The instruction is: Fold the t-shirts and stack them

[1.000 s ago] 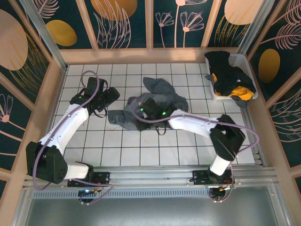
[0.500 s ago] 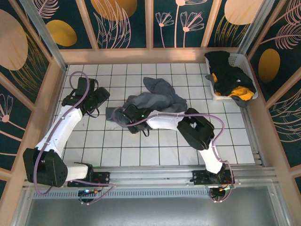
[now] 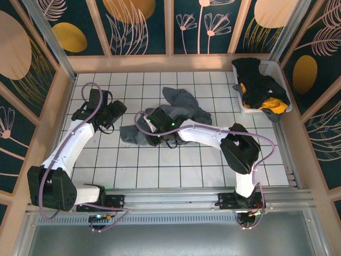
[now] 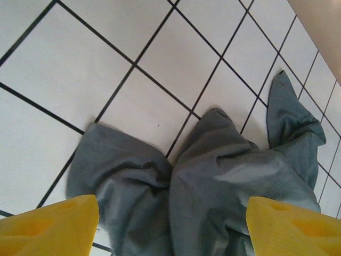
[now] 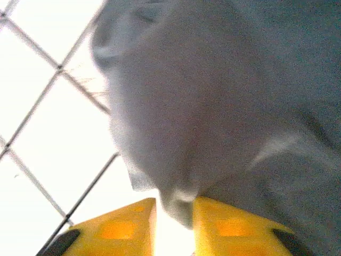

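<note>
Even bright light overhead; right wrist view blurred, washed out.

Blur, cropped fingers, covered cloth
In your right wrist view the grey t-shirt [image 5: 213, 106] is a close blur and the right gripper [image 5: 175, 205] runs off the bottom edge; a fold dips between its fingers [image 5: 122, 226], pinched or not you cannot tell; from above, the right arm [image 3: 208, 136] covers the shirt's middle; the left gripper [image 4: 171, 205] is cropped below; the heaped t-shirts [image 3: 256, 80] in the basket [image 3: 272, 67] are too tangled to count.
</note>
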